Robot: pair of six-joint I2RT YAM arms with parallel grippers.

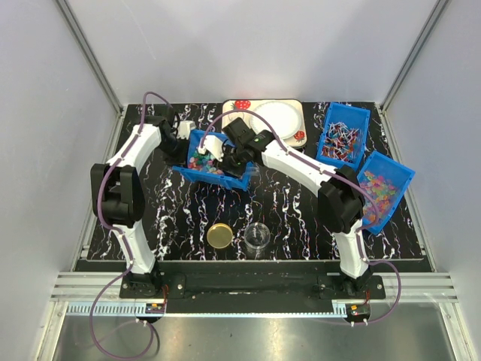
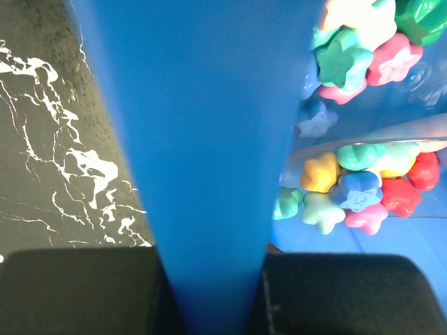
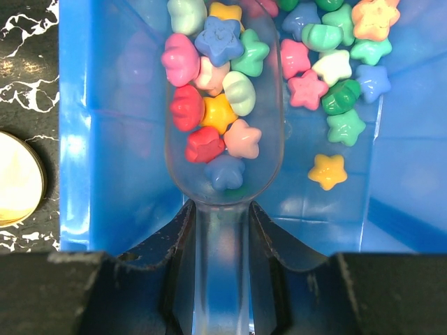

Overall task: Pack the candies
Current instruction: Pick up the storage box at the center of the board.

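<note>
The candies (image 3: 335,77) are small star-shaped sweets in mixed bright colours, lying in a blue bin (image 1: 197,171) at the table's back left. My left gripper (image 2: 213,279) is shut on the bin's blue wall (image 2: 202,139), which fills the left wrist view between the fingers; in the top view this gripper (image 1: 188,139) sits at the bin's left edge. My right gripper (image 3: 222,237) is shut on the handle of a clear scoop (image 3: 223,188). The scoop's bowl lies inside the bin and holds several candies (image 3: 209,98). From above, the right gripper (image 1: 231,154) hangs over the bin.
A clear cup (image 1: 256,236) and a gold lid (image 1: 220,235) stand near the table's front middle. A white plate (image 1: 274,116) sits at the back. Two more blue bins stand at the right, one with thin sticks (image 1: 344,135) and one with translucent sweets (image 1: 383,189).
</note>
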